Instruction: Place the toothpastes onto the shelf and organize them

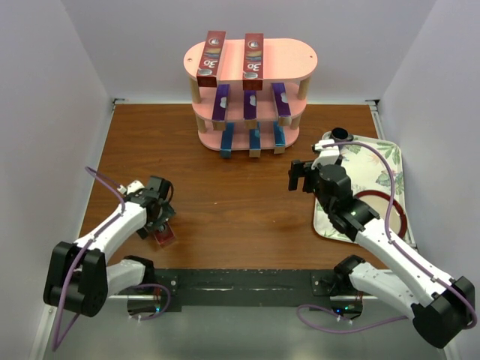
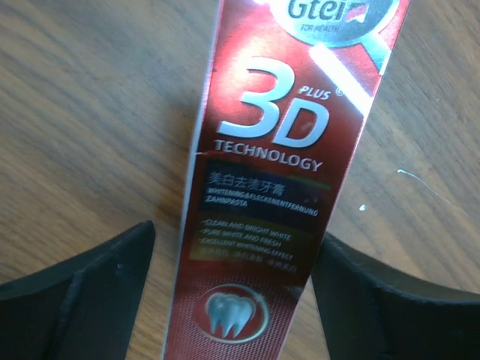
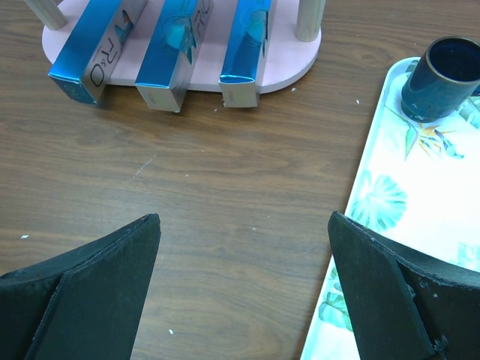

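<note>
Plainly, white walls (image 1: 52, 75) enclose the brown wooden table (image 1: 240, 195) bearing the shelf (image 1: 289, 60).

The brown tabletop (image 1: 240, 187) carries the pink shelf (image 1: 292, 58) at its far edge, a floral tray (image 1: 394, 154) on the right, and one red carton (image 2: 262, 187) lying flat near the left front.
</note>
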Available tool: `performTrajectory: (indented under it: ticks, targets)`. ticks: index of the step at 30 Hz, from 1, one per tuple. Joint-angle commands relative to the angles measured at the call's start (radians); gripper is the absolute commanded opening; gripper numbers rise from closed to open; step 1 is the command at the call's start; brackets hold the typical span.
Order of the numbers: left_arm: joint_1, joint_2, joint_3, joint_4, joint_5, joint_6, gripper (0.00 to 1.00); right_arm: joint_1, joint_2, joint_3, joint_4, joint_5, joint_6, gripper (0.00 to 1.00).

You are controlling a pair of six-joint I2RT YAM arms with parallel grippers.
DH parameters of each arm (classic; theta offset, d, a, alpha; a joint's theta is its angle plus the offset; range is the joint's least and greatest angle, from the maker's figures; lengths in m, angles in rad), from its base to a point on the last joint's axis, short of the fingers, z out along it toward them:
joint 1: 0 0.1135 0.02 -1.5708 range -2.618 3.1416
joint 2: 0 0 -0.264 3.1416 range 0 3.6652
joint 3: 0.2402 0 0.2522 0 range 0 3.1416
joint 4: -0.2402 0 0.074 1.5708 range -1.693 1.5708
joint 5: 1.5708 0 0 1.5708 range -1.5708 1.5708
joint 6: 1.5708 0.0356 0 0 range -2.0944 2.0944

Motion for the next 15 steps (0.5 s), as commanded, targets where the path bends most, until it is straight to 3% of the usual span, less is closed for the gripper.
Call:
performTrajectory:
  ticks: [1, 3, 8, 12, 15]
  targets:
    - [-0.002, 0.024, -0.007, 0.054, 0.011, 0.013, 0.78, -0.004, -0.017, -0.005, 0.043, -0.003, 0.014, 0.99]
    - [-0.002, 0.025, -0.002, 0.057, 0.019, 0.037, 0.66, -0.004, -0.014, -0.005, 0.043, -0.006, 0.013, 0.99]
    - [-0.023, 0.022, 0.015, 0.086, 0.051, 0.118, 0.55, -0.004, -0.012, -0.012, 0.047, -0.011, 0.016, 0.99]
    - [-0.057, 0.018, 0.056, 0.12, 0.088, 0.221, 0.38, -0.004, -0.017, -0.013, 0.044, -0.048, 0.016, 0.98]
    - [-0.081, 0.002, 0.088, 0.149, 0.125, 0.302, 0.38, -0.004, -0.027, -0.012, 0.028, -0.071, 0.022, 0.99]
